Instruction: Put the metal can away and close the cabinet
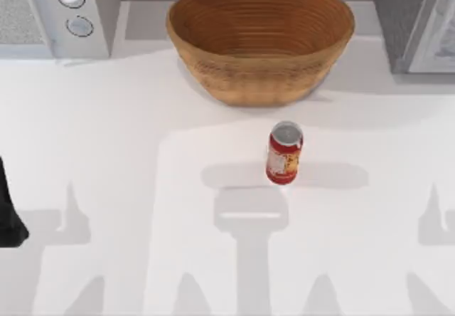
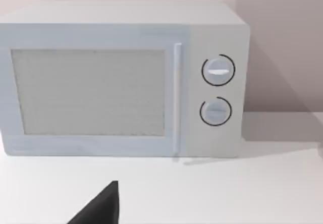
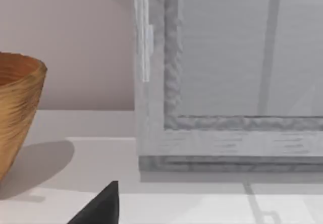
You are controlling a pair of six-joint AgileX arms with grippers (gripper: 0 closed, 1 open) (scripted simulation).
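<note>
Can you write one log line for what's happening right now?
small red-labelled metal can: upright on white table, untouched | woven wicker bowl: behind can | grey cabinet: back right | white microwave: back left

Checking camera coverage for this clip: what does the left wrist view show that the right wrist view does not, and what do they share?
Left wrist view alone: the pale boxy microwave with its mesh door window and two round dials. Right wrist view alone: the grey framed cabinet front and the rim of the brown woven wicker bowl. Both share the white table and a pinkish back wall; each has a dark fingertip at its edge.
</note>
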